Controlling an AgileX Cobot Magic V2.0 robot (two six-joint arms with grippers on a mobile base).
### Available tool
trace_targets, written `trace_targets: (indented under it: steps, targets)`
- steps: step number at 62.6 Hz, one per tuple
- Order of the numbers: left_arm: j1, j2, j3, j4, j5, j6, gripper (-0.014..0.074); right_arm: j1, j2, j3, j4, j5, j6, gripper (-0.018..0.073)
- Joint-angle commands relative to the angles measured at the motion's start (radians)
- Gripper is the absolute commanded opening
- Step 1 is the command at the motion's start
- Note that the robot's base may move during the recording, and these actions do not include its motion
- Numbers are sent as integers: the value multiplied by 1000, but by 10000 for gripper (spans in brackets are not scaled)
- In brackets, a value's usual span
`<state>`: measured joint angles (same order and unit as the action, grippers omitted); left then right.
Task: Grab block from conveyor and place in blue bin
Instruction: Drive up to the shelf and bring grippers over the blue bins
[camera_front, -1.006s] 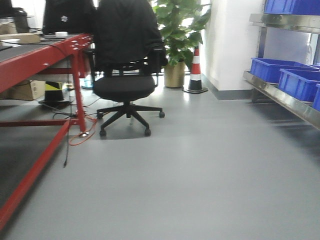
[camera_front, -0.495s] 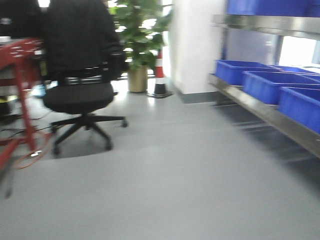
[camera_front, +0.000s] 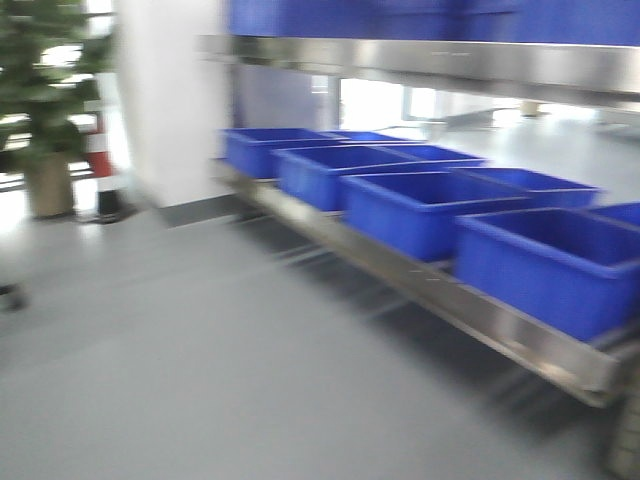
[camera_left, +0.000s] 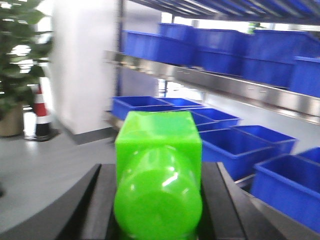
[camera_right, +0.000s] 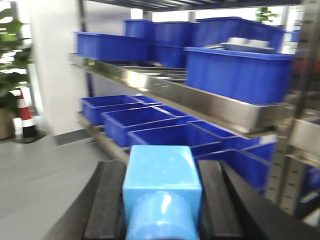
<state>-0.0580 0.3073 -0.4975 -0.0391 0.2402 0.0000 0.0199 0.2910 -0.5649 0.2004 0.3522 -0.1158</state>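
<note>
My left gripper is shut on a bright green block with a round stud facing the camera, held in the air. My right gripper is shut on a light blue block with a round stud, also held in the air. Several blue bins stand in a row on a low steel shelf at the right of the front view. They also show in the left wrist view and the right wrist view. The conveyor is out of view.
A white wall pillar stands left of the shelf. A potted plant and a red-and-white traffic cone stand at the far left. Upper steel shelves carry more blue bins. Grey floor lies ahead.
The front view has swung to the right: the red conveyor frame and the black office chair have left the picture, and the shelf with blue bins now fills the right half.
</note>
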Motion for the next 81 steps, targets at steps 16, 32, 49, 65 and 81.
trace_targets:
  steps: [16,32,49,65,81]
  targets:
    - [-6,-3,-1,0,-20,0,-111,1,-2,-6,1,-23,-6,-162]
    - [-6,-3,-1,0,-20,0,-111,1,-2,-6,1,-23,-6,-162]
    - [-6,-3,-1,0,-20,0,-111,1,-2,-6,1,-23,-6,-162]
    - [-6,-3,-1,0,-20,0,-111,1,-2,-6,1,-23,-6,-162]
    - [-6,-3,-1,0,-20,0,-111,1,-2,-6,1,-23,-6,-162]
